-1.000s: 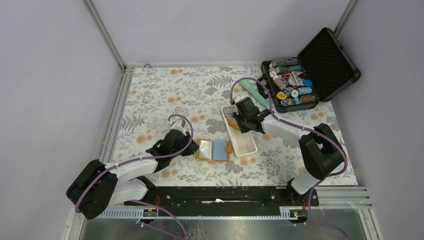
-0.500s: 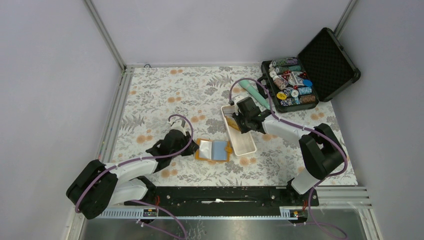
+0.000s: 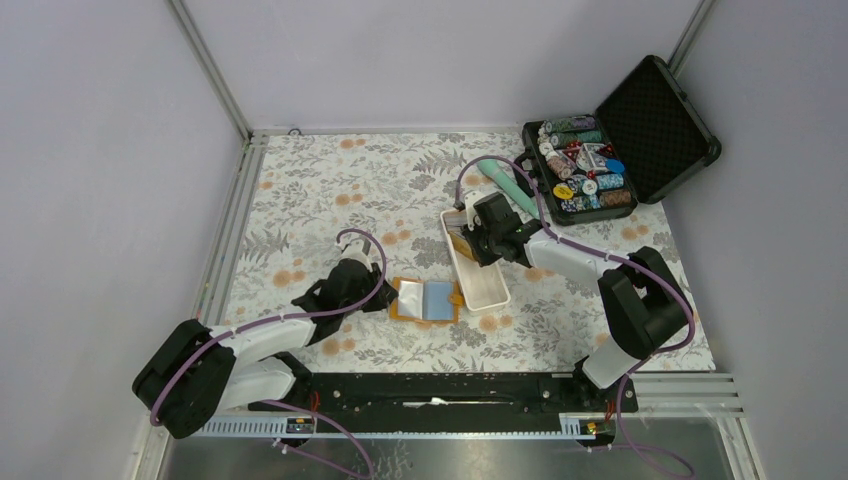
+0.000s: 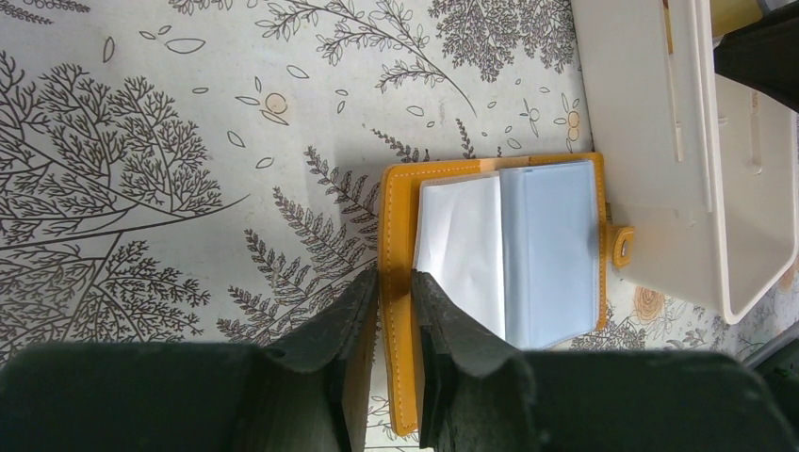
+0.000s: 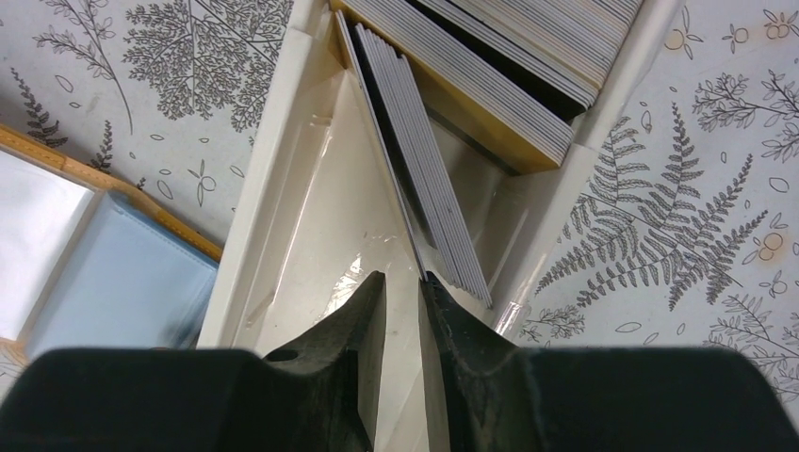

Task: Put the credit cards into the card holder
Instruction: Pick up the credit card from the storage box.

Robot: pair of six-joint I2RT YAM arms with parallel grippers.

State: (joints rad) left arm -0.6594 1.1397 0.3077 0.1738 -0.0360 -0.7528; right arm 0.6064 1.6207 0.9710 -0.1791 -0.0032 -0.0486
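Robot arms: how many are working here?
2. The left arm grips the orange card holder's cover; the right arm reaches for a credit card in the white tray.

The left gripper (image 4: 396, 282) sits at the holder's left edge, its two dark fingers (image 4: 330, 330) pinched on the left cover of the card holder (image 4: 509, 250), with the orange edge running between them. The holder lies open and flat on the floral tablecloth (image 4: 188, 141), with a white pocket (image 4: 460, 250) on the left and a light blue pocket (image 4: 551, 250) on the right. Its snap tab (image 4: 622, 247) sticks out to the right, just beside the wall of the white tray (image 4: 650, 141), which runs off toward the far right.
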